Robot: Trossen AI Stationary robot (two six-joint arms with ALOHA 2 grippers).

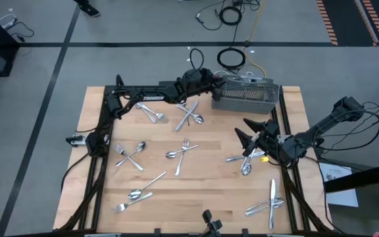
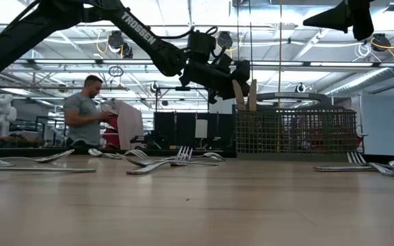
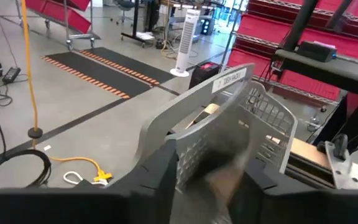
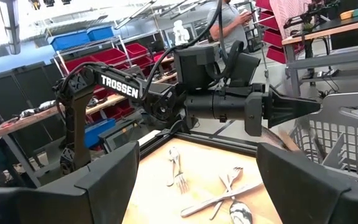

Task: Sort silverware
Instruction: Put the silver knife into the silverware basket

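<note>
Pale wood tabletop (image 1: 196, 191) carries your scattered shiny silver metal forks, spoons and knives (image 1: 181, 152), from the back edge to the front. From above, your left gripper (image 1: 210, 78) sits over the grey mesh caddy (image 1: 245, 96) at the back edge. Its wrist view shows the fingers (image 3: 160, 171) parted, a blurred shape between them I cannot identify. Your right gripper (image 1: 250, 135) hovers wide open near the right edge.

The word "TROSSEN" is showing in white letters on the left arm (image 2: 137, 34); it is reading clearly in the low view and in the right wrist view. A white label (image 3: 230, 79) is sitting on the rim of the caddy (image 3: 229, 134), and its text reads roughly "DISH RACK".
</note>
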